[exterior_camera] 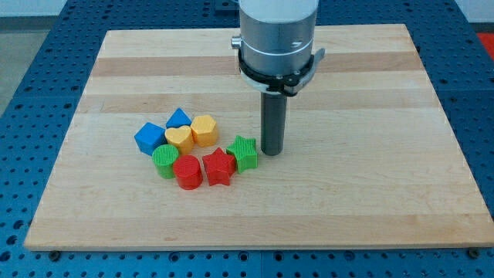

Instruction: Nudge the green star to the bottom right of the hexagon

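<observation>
My tip [272,152] rests on the wooden board [370,193] just to the view's right of the green star [245,152], very near it or perhaps touching; being a plain rod, it has nothing to open and holds nothing. Going from the view's left: a blue cube [150,138] sits at the far left of the cluster, with a green cylinder [164,161] just below it. Next come a blue block [178,118] of unclear shape, a yellow heart [179,138] beneath it, and a red cylinder [187,171] at the cluster's bottom. Then the yellow hexagon [204,130], the red star [218,167] below it, and lastly the green star, touching the red star's right side and already lying below and to the right of the hexagon. The green star looks like a small, light, rigid plastic piece that should slide easily on smooth wood. There is no taking hold; I would press against a flat between its points, since a push on a point would likely spin it rather than move it.
</observation>
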